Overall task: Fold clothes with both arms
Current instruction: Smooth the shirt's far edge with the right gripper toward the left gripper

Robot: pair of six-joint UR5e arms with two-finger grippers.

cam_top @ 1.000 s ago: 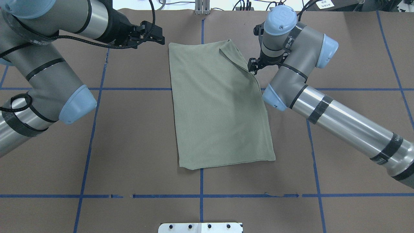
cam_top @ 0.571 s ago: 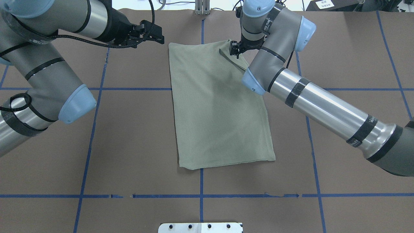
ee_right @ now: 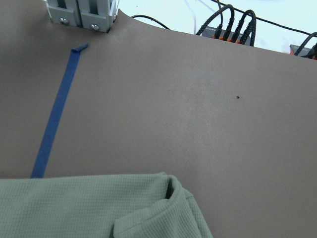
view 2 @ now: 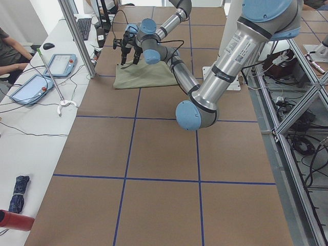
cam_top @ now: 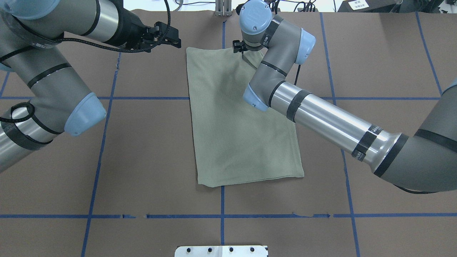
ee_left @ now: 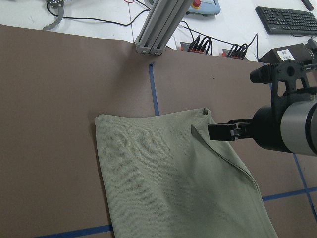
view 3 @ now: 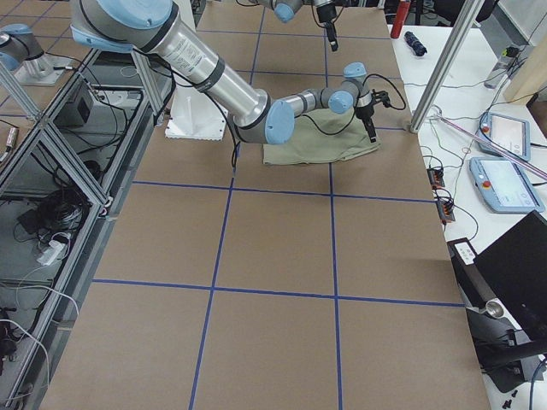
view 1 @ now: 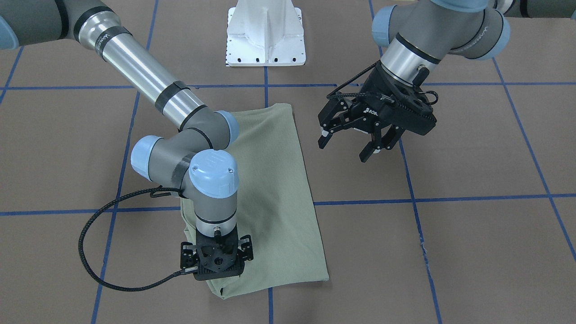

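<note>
Table (cam_top: 142,160): brown, taped in blue.
Right arm (cam_top: 332,121): has swung from the right edge of the shirt (cam_top: 235,142) to its far end; we expect corner work next.
Shirt: folded rectangle mid-table, turned-in corner (ee_right: 158,208) at far right.
Left gripper (view 1: 344,150): jaws spread wide, holding nothing.
Right gripper (ee_left: 214,132): at that corner; open, holding nothing.
Metal post (cam_top: 223,10): just beyond that wrist.

The left arm (cam_top: 50,85) and right arm (cam_top: 328,119) are showing grey shells, polished silver tubes, pale-blue joint caps and black bands. A braided black cable (view 1: 81,246) is looping to the black right gripper (view 1: 217,269); the left gripper (view 1: 344,150), also black, is bearing white lettering.
</note>
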